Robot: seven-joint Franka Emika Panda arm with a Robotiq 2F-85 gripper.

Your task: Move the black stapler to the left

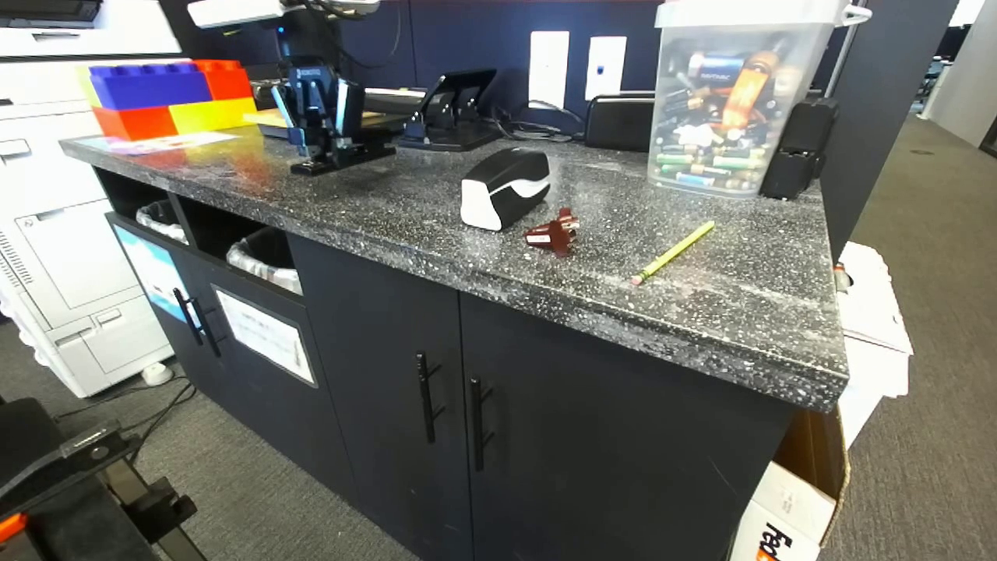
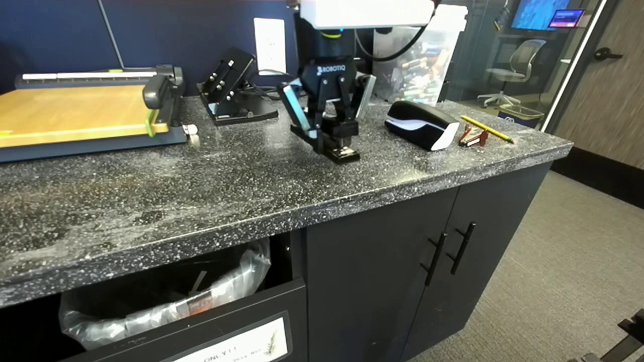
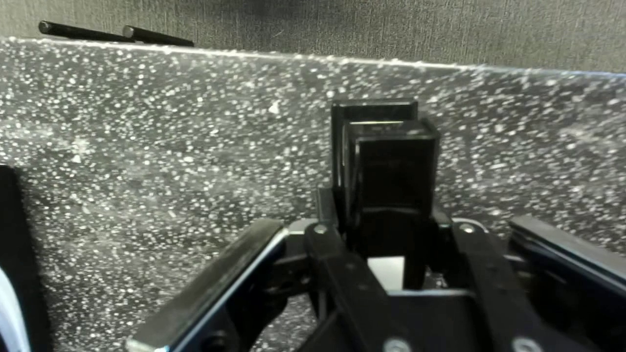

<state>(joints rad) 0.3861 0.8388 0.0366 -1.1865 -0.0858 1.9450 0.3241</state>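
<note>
The black stapler [image 3: 391,181] lies between the fingers [image 3: 326,209] of the hand [image 3: 384,216], its long axis running across their closing line and one end jutting toward the front edge of the bench [image 3: 171,146]. The hand looks clenched on it, a finger at each flank; whether the stapler is raised or rests on the top, I cannot tell. Beside it, to the right in both exterior views, sits the white-and-black dispenser [image 2: 420,123]. Farther off, in an exterior view, the paper trimmer [image 2: 85,113] stands to the left; a leftward move, if left is as seen there, would probably carry the stapler sideways toward it
</note>
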